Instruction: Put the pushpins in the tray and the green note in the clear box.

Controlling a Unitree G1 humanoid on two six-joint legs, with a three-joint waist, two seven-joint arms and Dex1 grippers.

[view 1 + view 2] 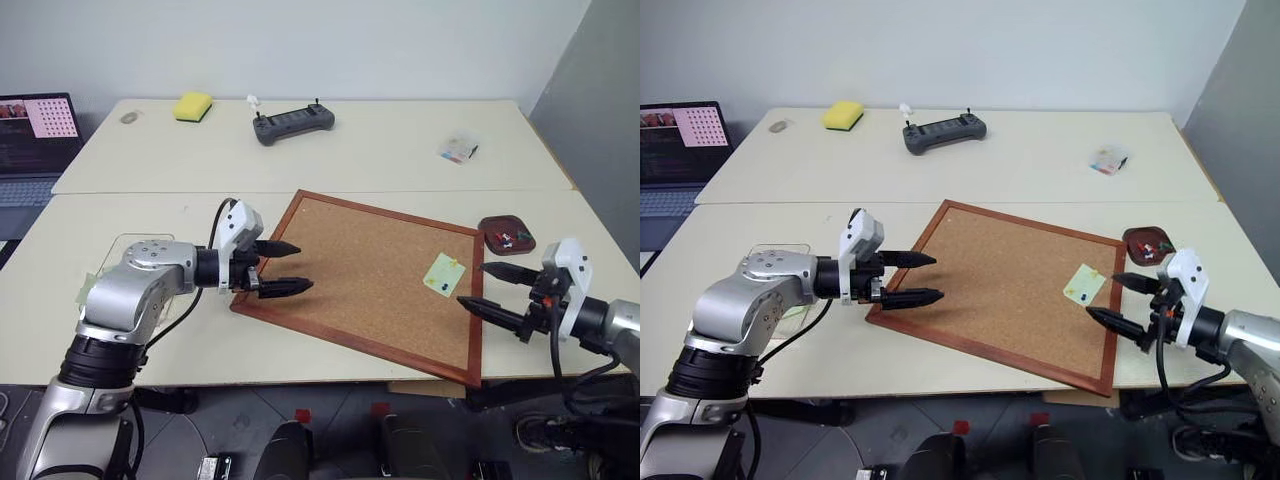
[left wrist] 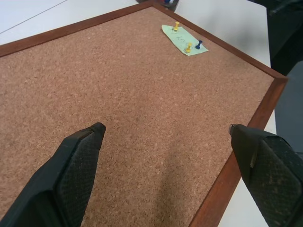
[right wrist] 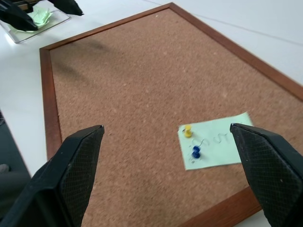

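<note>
Both claws gape empty: left gripper (image 1: 285, 268), right gripper (image 1: 488, 288). The green note (image 1: 444, 273) sits pinned to the corkboard (image 1: 350, 270); tugging it before pulling its pushpins (image 3: 191, 142) would likely tear it

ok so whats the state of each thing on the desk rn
green note: pinned flat on the corkboard
pushpins: stuck through the note
tray: already holding several pins
clear box: open, green paper inside
left tool: open, empty
right tool: open, empty
laptop: screen on

Grainy matt corkboard (image 1: 370, 275) (glossy wood frame), thin paper green note (image 1: 444, 272), seemingly plastic pushpins (image 3: 191, 142)
</note>
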